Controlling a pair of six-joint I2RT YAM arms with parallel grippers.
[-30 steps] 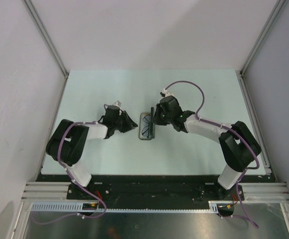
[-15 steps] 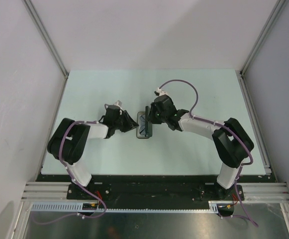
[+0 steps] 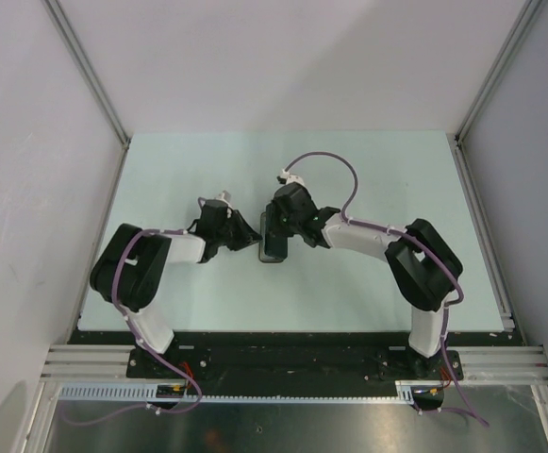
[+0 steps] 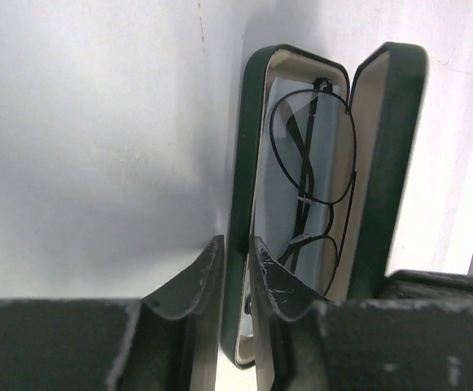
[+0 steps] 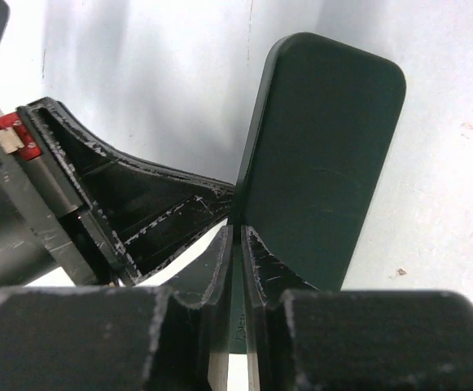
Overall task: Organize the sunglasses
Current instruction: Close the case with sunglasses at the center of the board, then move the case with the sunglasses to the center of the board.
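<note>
**Entry: case-closing step, items listed left to right**

1. Left gripper: lower centre of its wrist view. Its fingers have narrowed over the last second and now pinch the near long wall of the tray, steadying it.
2. Dark green oblong hard-shell case: centre of the pale green table, between the 2 arms. It has not shifted.
3. Thin dark wire-frame sunglasses: folded, lying inside the tray on a pale blue layer. I cannot tell whether that layer is cloth or lining.
4. Dark green lid: 1 second ago it stood upright beside the open tray. It is now tipped leftward over the tray, with the sunglasses still plainly visible in the left wrist view.
5. Right gripper: it has swung left with the lid. Its fingers are drawn almost together, and a strip of dark green shows in the slit, so I read it as gripping the lid's edge.

**Meaning:** the sunglasses are stowed, and I judge closing to be underway but not finished.

**Hidden:**
- From above, the lid and right wrist cover the sunglasses.
- In the left wrist view, the fingers cut off the lower lens and the tray's near end.
- The right wrist view shows only the lid's outer face.
- The hinge is hard to make out, as is whether the temple arms clear the rim.
</note>
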